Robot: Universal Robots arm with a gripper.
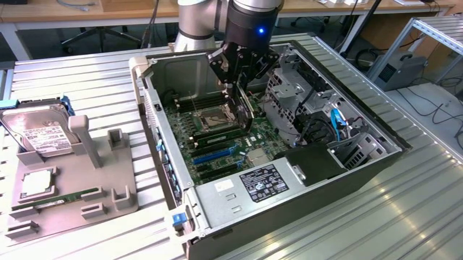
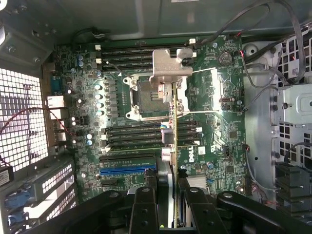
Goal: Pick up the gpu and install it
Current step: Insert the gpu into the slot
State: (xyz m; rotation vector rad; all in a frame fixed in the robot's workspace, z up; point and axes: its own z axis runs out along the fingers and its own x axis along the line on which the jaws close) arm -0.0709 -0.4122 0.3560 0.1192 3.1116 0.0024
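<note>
gpu [image 1: 244, 108]: black | claw [image 1: 241, 81]: black | motherboard [image 1: 257, 138]: green | slot [image 1: 213, 156]: blue | hard drive [image 1: 40, 132]: silver, white label

UR gripper [image 1: 242, 81] clamps gpu [image 1: 242, 111] upright over motherboard [image 1: 217, 149] inside open case [image 1: 289, 203]. At the exterior view's left, hard drive [image 1: 40, 135] sits in grey holder [image 1: 101, 181].

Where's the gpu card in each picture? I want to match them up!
Exterior view: the gpu hangs below the gripper inside the case, over the motherboard.
Wrist view: the gpu is seen edge-on, a thin line between the gripper's fingers, its silver bracket by the CPU socket.
Shared landmark: the blue slot.
</note>
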